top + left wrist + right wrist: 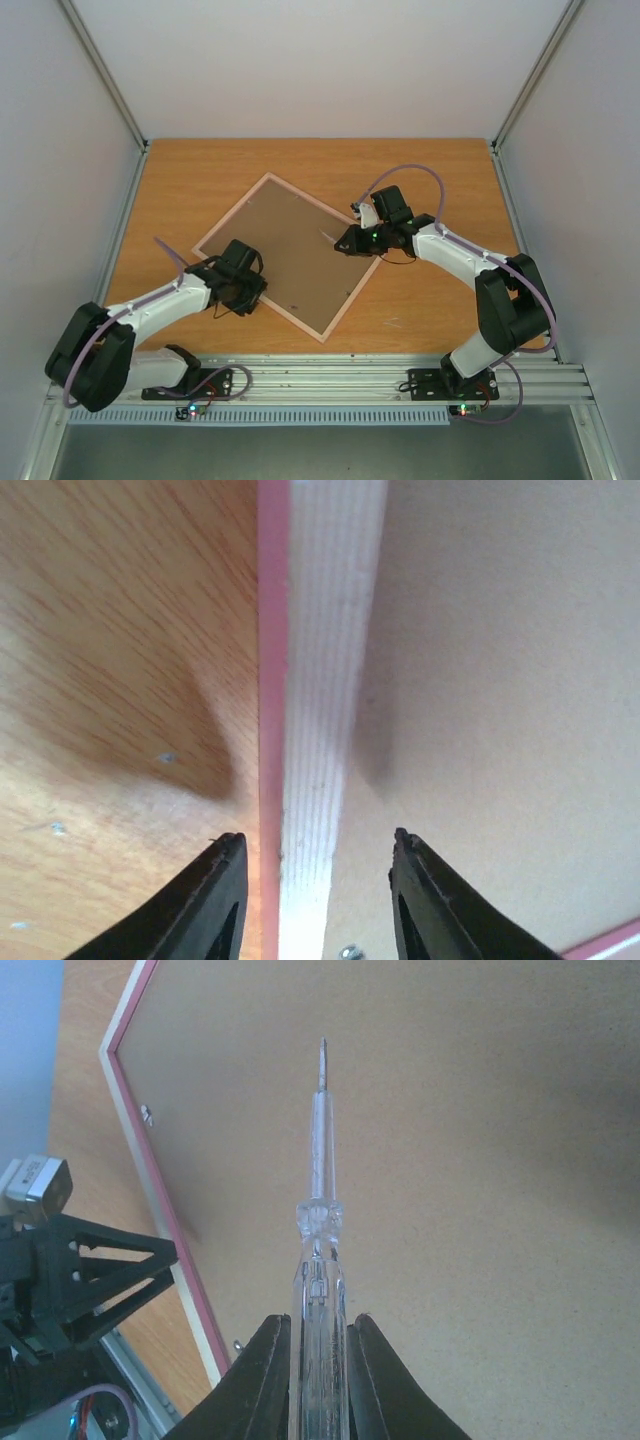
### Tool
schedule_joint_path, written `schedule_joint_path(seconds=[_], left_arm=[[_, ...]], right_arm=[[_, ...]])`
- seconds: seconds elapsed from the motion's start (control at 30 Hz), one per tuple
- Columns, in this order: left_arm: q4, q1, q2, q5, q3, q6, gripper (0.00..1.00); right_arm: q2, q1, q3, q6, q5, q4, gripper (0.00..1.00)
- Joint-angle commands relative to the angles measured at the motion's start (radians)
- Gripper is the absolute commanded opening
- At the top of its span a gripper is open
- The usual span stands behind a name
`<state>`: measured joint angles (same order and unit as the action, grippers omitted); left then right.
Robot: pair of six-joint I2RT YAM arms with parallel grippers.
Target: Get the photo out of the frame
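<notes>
The frame (231,212) lies face down on the table, turned like a diamond, with its brown backing board (295,255) facing up. The photo is hidden under that board. My left gripper (258,290) is at the frame's near-left side. In the left wrist view it (318,838) is open, and its jaws straddle the pale wood rail (325,660) without touching it. My right gripper (317,1320) is shut on a clear-handled screwdriver (320,1160), whose metal tip points over the backing board (480,1160). In the top view it (350,240) hangs above the frame's right part.
Small metal retaining tabs (147,1114) sit along the inner edge of the frame rail. The wooden table (440,180) is walled on three sides. A metal rail (330,375) with both arm bases runs along the near edge.
</notes>
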<state>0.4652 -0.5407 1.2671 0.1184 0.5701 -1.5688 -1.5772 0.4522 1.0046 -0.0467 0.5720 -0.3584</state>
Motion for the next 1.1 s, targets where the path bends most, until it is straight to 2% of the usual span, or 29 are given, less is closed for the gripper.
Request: schedule_joint_path(seconds=[0.0, 0.13, 0.3, 0.47, 0.67, 0.77, 0.97, 1.07], left_arm=[[0.095, 0.025, -0.068, -0.043, 0.024, 0.06, 0.47], [0.257, 0.128, -0.04, -0.073, 0.133, 0.315, 0.57], [0.352, 0.287, 0.078, -0.11, 0.323, 0.762, 0.6], [0.366, 0.352, 0.25, -0.192, 0.546, 1.084, 0.62], [0.315, 0.423, 0.419, -0.194, 0.711, 1.287, 0.72], [0.332, 0.451, 0.52, -0.143, 0.796, 1.372, 0.73], [0.3, 0.489, 0.642, -0.049, 0.872, 1.47, 0.81], [0.292, 0.517, 0.695, 0.016, 0.909, 1.484, 0.82]], right_arm=[[0.019, -0.006, -0.01, -0.016, 0.017, 0.019, 0.01], [0.022, -0.006, -0.023, -0.022, 0.017, 0.029, 0.01], [0.041, -0.006, -0.048, -0.028, 0.01, 0.037, 0.01], [0.056, -0.006, -0.062, -0.038, 0.004, 0.038, 0.01], [0.073, -0.006, -0.071, -0.054, 0.002, 0.036, 0.01], [0.077, -0.006, -0.073, -0.062, 0.003, 0.033, 0.01], [0.079, -0.006, -0.08, -0.062, 0.017, 0.039, 0.01], [0.084, -0.006, -0.088, -0.058, 0.03, 0.05, 0.01]])
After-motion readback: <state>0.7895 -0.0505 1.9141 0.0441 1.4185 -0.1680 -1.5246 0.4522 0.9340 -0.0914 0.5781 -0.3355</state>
